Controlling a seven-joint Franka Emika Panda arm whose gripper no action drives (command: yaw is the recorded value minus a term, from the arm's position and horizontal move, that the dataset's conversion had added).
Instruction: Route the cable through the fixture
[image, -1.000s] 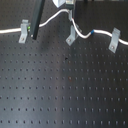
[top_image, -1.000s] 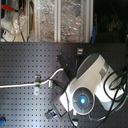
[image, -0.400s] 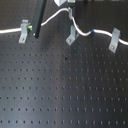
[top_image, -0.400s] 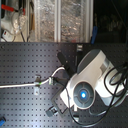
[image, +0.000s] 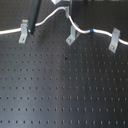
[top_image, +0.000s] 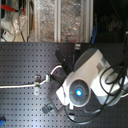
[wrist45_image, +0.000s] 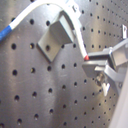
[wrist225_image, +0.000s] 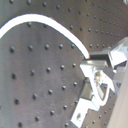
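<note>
A: In the first exterior view?
B: The cable (image: 84, 29) runs across the black perforated worktop (image: 60, 90) at twelve o'clock, over three brackets; the middle one, the fixture (image: 72, 36), doesn't carry it yet. A blue band (image: 92, 31) sits just past it. The hand's fingertips show at the top edge.

A: The second exterior view?
B: The arm's body hides most; the cable (top_image: 22, 85) shows at nine o'clock.

A: The wrist views?
B: In the first wrist view the hand (wrist45_image: 89, 58) pinches the cable (wrist45_image: 75, 30) beside the fixture (wrist45_image: 56, 34). The second wrist view shows the same grip (wrist225_image: 89, 60), and another bracket (wrist225_image: 85, 105).
</note>
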